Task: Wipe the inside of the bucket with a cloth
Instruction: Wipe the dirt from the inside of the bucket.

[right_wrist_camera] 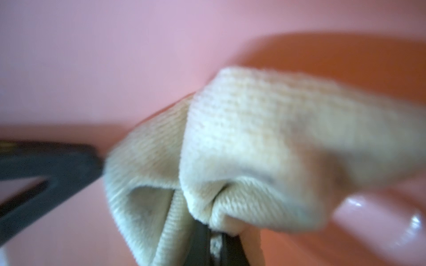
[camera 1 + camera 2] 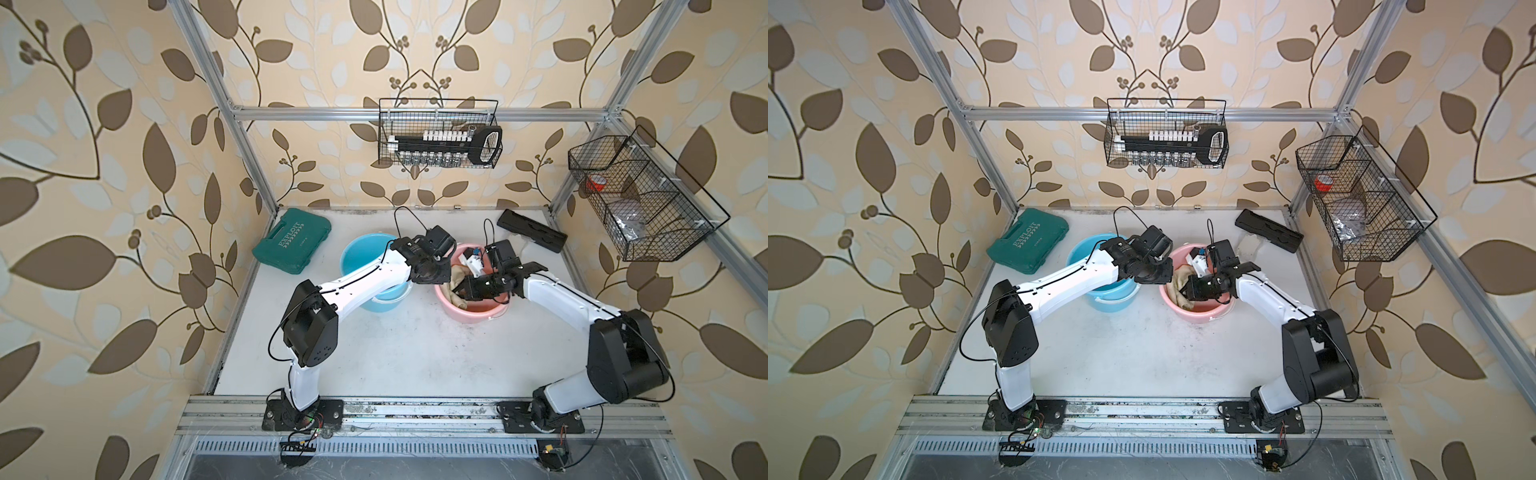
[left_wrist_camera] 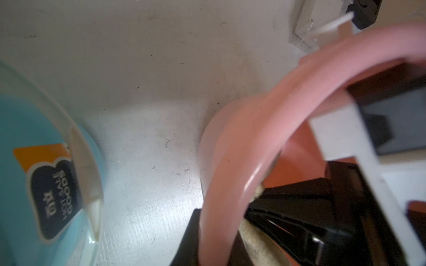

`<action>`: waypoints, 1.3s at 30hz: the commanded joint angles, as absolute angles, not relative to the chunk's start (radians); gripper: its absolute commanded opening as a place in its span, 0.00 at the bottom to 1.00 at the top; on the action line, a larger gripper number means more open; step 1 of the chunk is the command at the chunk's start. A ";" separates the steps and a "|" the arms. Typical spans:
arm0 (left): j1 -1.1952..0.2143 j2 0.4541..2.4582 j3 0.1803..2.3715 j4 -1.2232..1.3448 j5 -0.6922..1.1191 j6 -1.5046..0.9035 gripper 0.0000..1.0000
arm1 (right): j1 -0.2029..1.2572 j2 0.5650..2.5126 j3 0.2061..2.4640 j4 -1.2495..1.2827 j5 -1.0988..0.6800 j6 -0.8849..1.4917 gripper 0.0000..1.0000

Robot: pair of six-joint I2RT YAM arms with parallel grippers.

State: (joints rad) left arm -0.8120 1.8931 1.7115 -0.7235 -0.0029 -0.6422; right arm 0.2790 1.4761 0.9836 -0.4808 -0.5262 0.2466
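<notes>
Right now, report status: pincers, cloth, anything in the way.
Left pincer shut on rim of round pink plastic bucket. Right pincer shut on pale beige cloth, inside that bucket. Light blue plastic bucket beside, apart, not in the way.

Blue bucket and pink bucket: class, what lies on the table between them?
Nothing lies there. The left wrist view shows only bare, scuffed white tabletop between the blue bucket and the pink bucket.

Both arms were stretched forward and bent inward, wrists almost meeting. Left arm (image 2: 357,286) angled down, left gripper (image 3: 207,241) clamped on the pink bucket (image 3: 258,138) at its rim (one finger visibly outside it). Right arm (image 2: 561,295) had its wrist tipped down, right gripper (image 1: 214,248) pinched tight on the cloth (image 1: 253,138).
</notes>
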 commanded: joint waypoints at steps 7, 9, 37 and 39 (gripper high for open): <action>-0.815 1.858 1.712 -0.736 -0.021 -0.609 0.00 | 0.322 1.299 1.001 -0.608 -0.026 0.232 0.00; -0.815 1.858 1.716 -0.739 -0.023 -0.609 0.00 | 0.361 1.307 1.018 -0.654 0.097 0.225 0.00; -0.824 1.754 1.613 -0.699 -0.043 -0.611 0.00 | 0.444 1.772 1.268 -0.800 0.452 0.370 0.00; -0.825 1.746 1.592 -0.697 -0.041 -0.620 0.00 | 0.435 1.794 1.284 -0.793 0.436 0.386 0.00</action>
State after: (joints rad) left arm -0.8108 1.8328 1.6272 -0.6132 -0.0513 -0.6510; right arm 0.4789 1.7596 1.2427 -0.8116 0.4480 0.3176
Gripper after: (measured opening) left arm 0.146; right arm 0.050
